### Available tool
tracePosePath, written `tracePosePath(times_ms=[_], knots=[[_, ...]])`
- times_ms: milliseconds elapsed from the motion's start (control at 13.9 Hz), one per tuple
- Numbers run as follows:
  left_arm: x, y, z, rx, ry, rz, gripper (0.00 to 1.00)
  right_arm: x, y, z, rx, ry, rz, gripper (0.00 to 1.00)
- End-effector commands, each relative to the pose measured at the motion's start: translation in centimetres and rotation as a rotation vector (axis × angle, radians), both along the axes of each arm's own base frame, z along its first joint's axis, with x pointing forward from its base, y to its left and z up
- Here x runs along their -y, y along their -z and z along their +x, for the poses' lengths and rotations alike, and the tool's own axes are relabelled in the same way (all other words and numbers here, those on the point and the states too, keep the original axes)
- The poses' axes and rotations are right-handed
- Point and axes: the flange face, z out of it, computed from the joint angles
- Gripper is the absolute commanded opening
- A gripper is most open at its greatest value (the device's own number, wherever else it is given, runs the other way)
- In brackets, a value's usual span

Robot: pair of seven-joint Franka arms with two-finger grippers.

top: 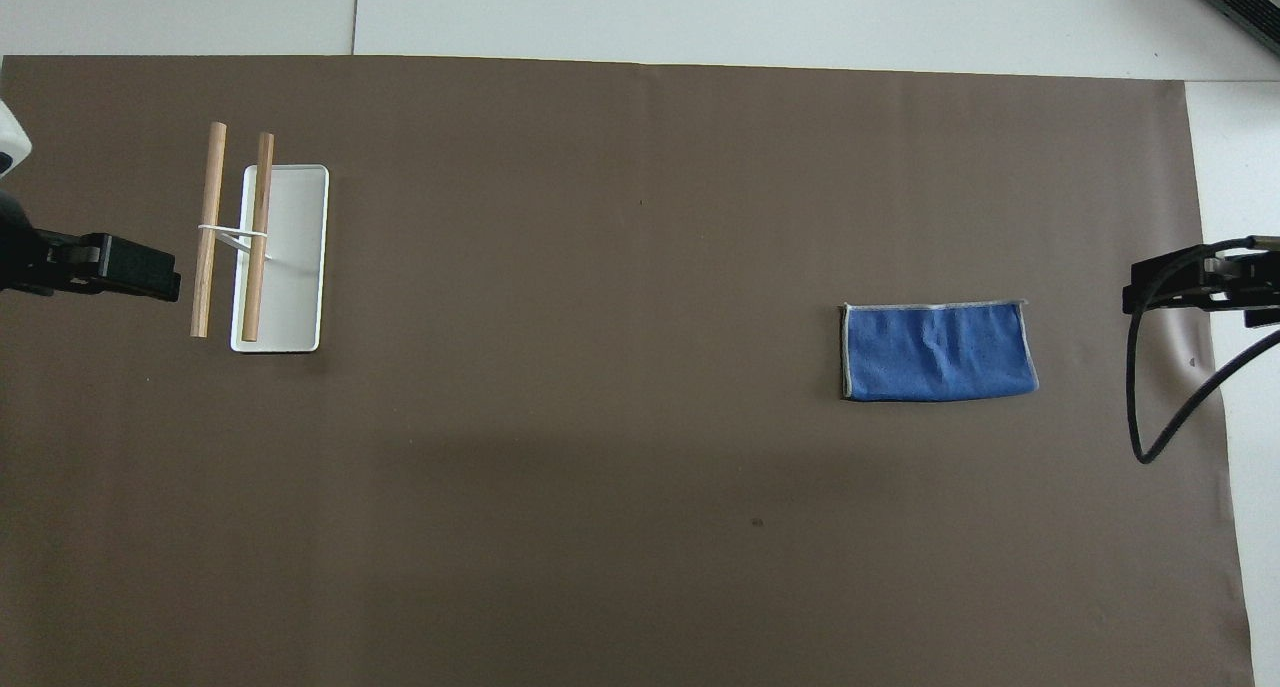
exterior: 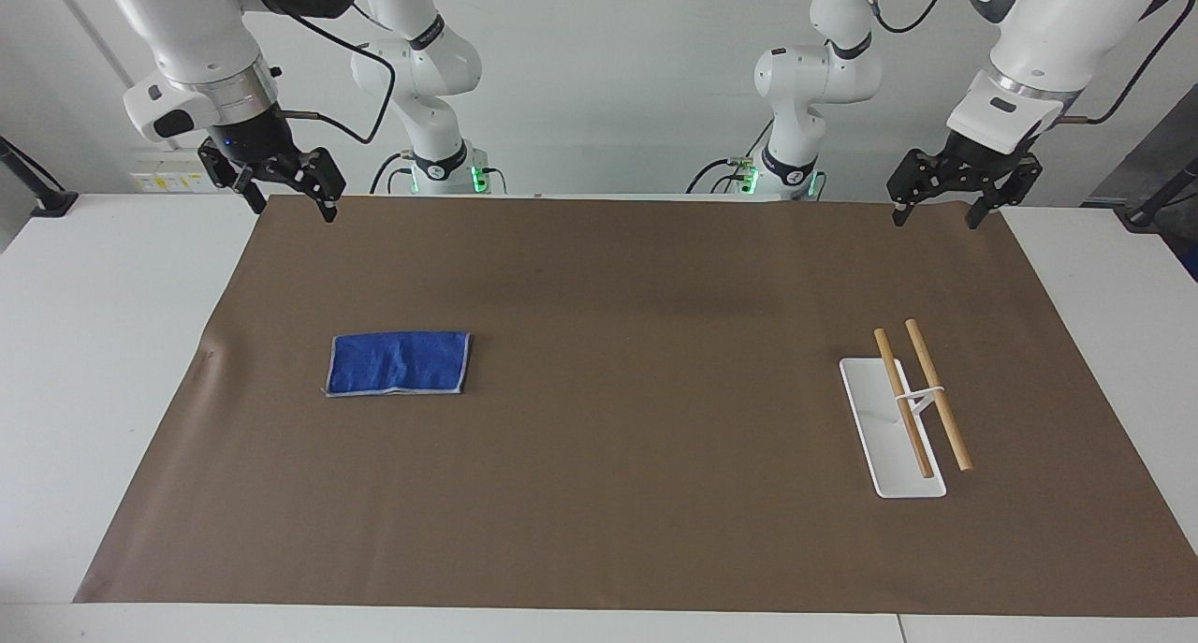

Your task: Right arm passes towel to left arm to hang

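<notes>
The bright-blue towel lies flat and folded on the brown mat toward the right arm's end of the table; it also shows in the overhead view. My right gripper hangs open and empty above the mat's corner near its base, well apart from the towel; its tip shows in the overhead view. My left gripper hangs open and empty above the mat's other corner near its base, and shows at the overhead view's edge.
A white tray carrying two wooden rods on a thin stand sits toward the left arm's end of the table, also in the overhead view. The brown mat covers most of the white table.
</notes>
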Motion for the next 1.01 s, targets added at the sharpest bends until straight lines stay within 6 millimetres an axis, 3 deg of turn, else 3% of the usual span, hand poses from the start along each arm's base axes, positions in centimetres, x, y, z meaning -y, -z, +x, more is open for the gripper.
tracePosePath(times_ms=[0, 503, 790, 933], knots=[[-0.1, 0.0, -0.8, -0.009, 0.0, -0.012, 1.0, 0.3, 0.1, -0.8, -0.003, -0.001, 0.019, 1.0], [-0.2, 0.0, -0.8, -0.01, -0.002, -0.012, 1.0, 0.6, 1.0, -1.1, 0.005, 0.007, 0.02, 1.0], [-0.1, 0.0, -0.8, -0.009, 0.0, -0.012, 1.0, 0.5, 6.3, -2.3, 0.079, -0.023, 0.025, 1.0], [-0.2, 0.0, -0.8, -0.01, -0.002, -0.012, 1.0, -0.2, 10.1, -0.6, 0.1, -0.057, 0.021, 1.0]])
